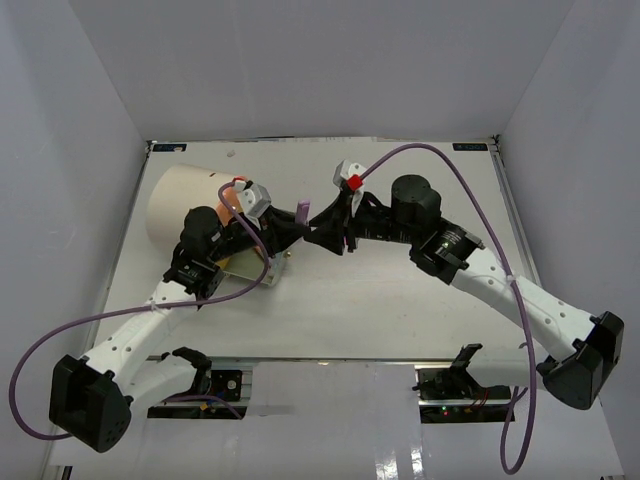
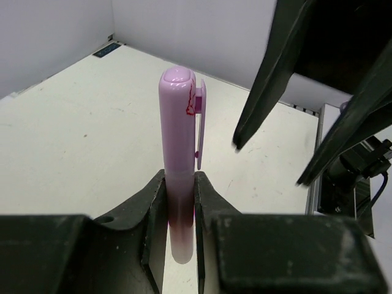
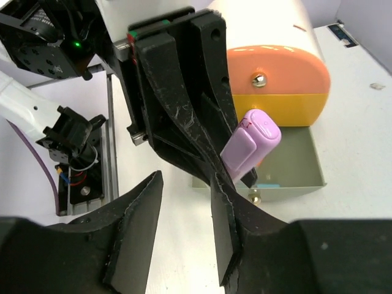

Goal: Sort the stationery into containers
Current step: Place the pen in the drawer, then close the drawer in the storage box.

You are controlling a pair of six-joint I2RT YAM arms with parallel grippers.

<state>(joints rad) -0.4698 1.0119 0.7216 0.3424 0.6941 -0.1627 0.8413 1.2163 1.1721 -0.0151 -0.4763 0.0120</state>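
A purple pen (image 2: 180,153) with a clip stands upright between the jaws of my left gripper (image 2: 180,184), which is shut on its lower barrel. From above, the pen (image 1: 304,212) shows mid-table with my left gripper (image 1: 297,230) under it. My right gripper (image 3: 184,184) faces it close by, open, with nothing between its jaws; its fingers (image 2: 263,79) hang beside the pen's cap (image 3: 254,138). The container (image 1: 180,200), a cream cylinder with an orange face (image 3: 275,67), lies at the back left. Its bottom drawer (image 3: 300,165) is pulled out.
Brass knobs (image 3: 260,78) sit on the container's face and on the drawer front (image 3: 254,196). Something small and blue (image 3: 267,185) lies in the open drawer. White walls close in the table (image 1: 400,300) on three sides. Purple cables loop off both arms.
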